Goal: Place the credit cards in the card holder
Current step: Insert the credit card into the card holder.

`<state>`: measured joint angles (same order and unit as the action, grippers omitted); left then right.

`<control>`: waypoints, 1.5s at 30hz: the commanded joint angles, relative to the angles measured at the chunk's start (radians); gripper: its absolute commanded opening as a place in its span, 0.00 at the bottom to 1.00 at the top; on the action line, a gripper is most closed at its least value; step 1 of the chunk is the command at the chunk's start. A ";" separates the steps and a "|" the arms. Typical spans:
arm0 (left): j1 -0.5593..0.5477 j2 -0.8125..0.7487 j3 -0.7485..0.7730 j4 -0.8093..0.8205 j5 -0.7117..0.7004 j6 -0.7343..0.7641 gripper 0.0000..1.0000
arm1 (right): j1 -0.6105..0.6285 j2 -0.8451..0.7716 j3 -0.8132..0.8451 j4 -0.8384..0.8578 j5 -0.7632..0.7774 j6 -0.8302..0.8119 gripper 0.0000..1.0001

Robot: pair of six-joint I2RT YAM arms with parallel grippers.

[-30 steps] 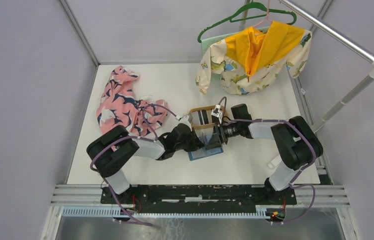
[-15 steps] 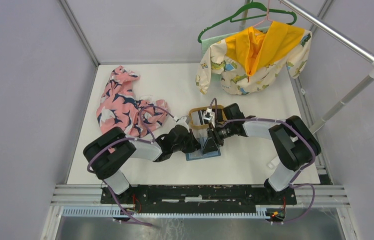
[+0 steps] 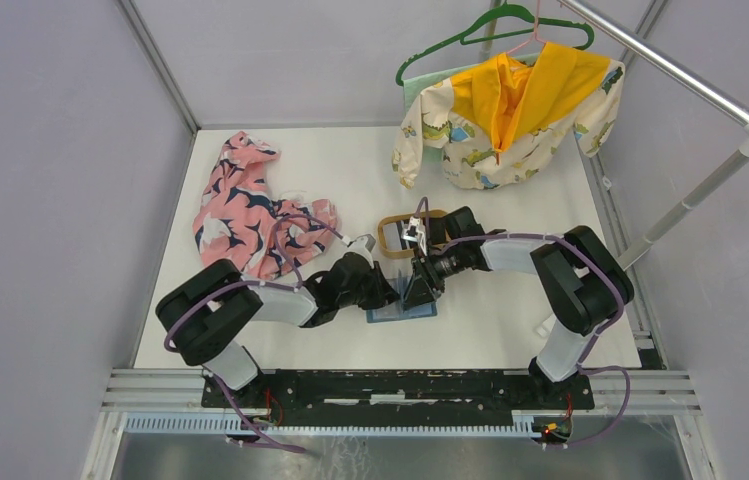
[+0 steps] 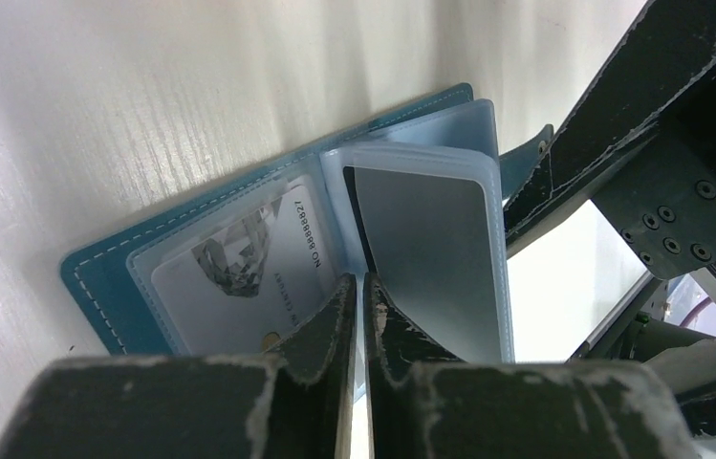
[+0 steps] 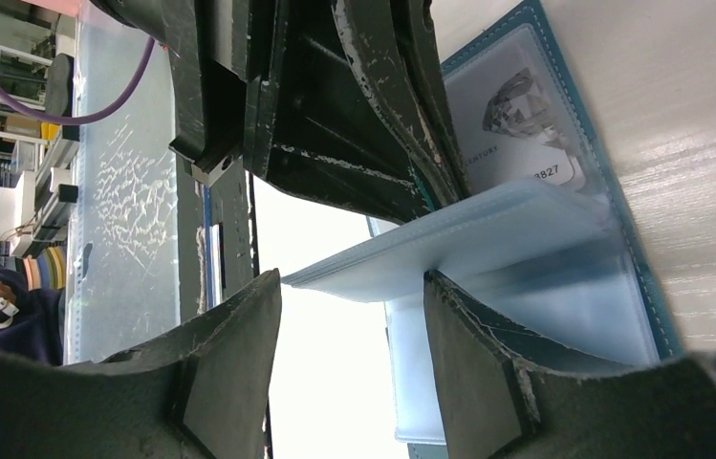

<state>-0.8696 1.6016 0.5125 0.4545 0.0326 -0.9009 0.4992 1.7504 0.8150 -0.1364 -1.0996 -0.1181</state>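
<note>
The teal card holder (image 4: 105, 287) lies open on the white table (image 3: 510, 320), its clear sleeves fanned up. A pale card (image 4: 239, 277) sits in the flat left pocket. A grey card (image 4: 430, 249) sits in an upright sleeve. My left gripper (image 4: 360, 287) points at the spine between them. Its jaws are all but shut, with only a hairline slit and nothing between them. My right gripper (image 5: 354, 287) is open on the holder's other side. The free edge of the sleeves (image 5: 449, 253) lies across its fingertips. In the top view both grippers, left (image 3: 393, 292) and right (image 3: 422, 290), meet over the holder (image 3: 390, 314).
A tan wooden tray (image 3: 387, 235) stands just behind the holder, partly under the right wrist. A pink patterned garment (image 3: 245, 205) lies at the back left. A yellow and cream jacket (image 3: 510, 110) hangs on a pink hanger from a metal rail (image 3: 670, 70) at the back right.
Both grippers and the holder have shifted a little to the left. The right gripper has stayed at the sleeves. The left jaws are still all but shut.
</note>
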 commanded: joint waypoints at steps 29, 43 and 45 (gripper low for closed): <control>0.056 -0.264 -0.107 -0.109 -0.015 -0.041 0.29 | 0.051 0.055 0.122 -0.027 -0.004 -0.066 0.59; 0.061 -0.454 -0.097 -0.398 -0.189 0.017 0.29 | 0.053 -0.029 0.149 -0.131 0.105 -0.213 0.57; 0.060 -0.514 -0.082 -0.480 -0.225 0.036 0.29 | 0.054 -0.049 0.153 -0.155 0.110 -0.244 0.58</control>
<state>-0.8135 1.1923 0.3748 0.1417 -0.0719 -0.8997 0.5495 1.7683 0.9215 -0.2512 -1.0031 -0.2741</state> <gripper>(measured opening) 0.290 0.575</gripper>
